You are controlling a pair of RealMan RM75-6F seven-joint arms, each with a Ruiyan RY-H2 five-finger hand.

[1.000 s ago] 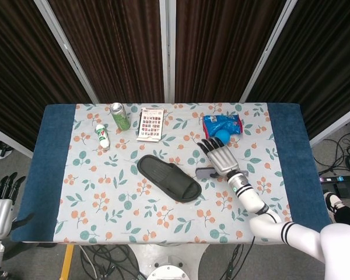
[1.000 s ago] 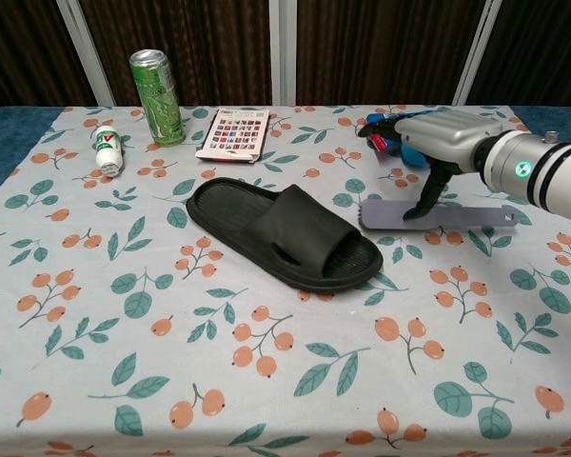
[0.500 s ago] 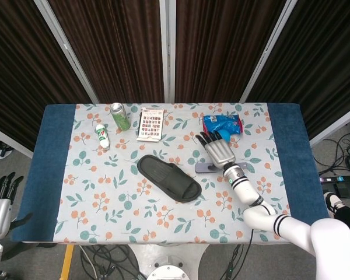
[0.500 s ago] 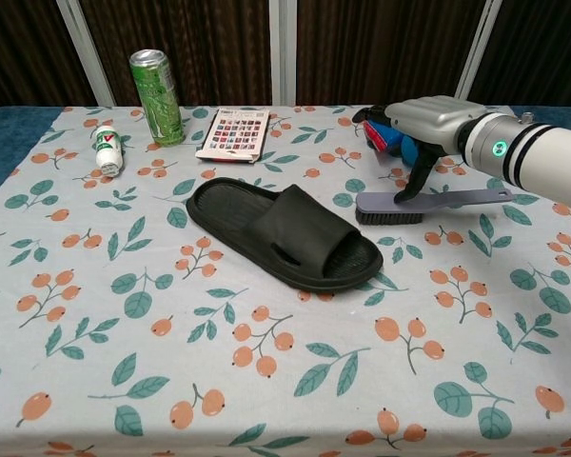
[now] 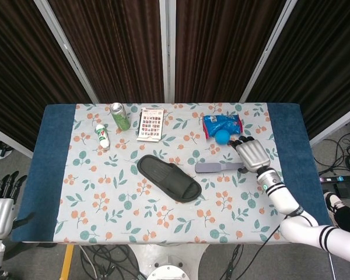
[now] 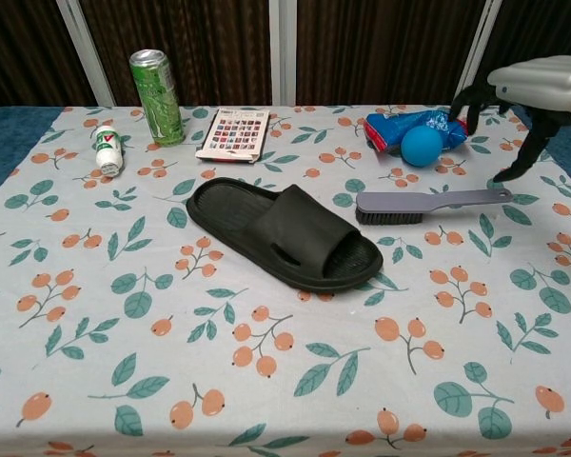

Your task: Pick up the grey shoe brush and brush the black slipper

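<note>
The black slipper [image 5: 169,178] [image 6: 285,233] lies slantwise in the middle of the flowered tablecloth. Just right of its toe end the grey shoe brush [image 5: 219,168] [image 6: 428,203] rests on the table, bristles down, handle pointing right. My right hand [image 5: 254,154] [image 6: 542,90] hovers above and beyond the handle's tip, fingers spread and hanging down, holding nothing. My left hand [image 5: 0,201] stays off the table at the lower left of the head view, fingers straight and apart, empty.
At the back left a green can [image 5: 119,115] [image 6: 157,83] stands and a small white bottle [image 5: 102,136] [image 6: 107,149] lies on its side. A printed card [image 5: 151,123] [image 6: 234,133] lies behind the slipper. A blue packet [image 5: 221,123] and blue ball [image 6: 421,145] sit behind the brush.
My right hand has moved right, from over the brush's middle to past its handle end, and lifted. The brush settled bristles down on the table.
</note>
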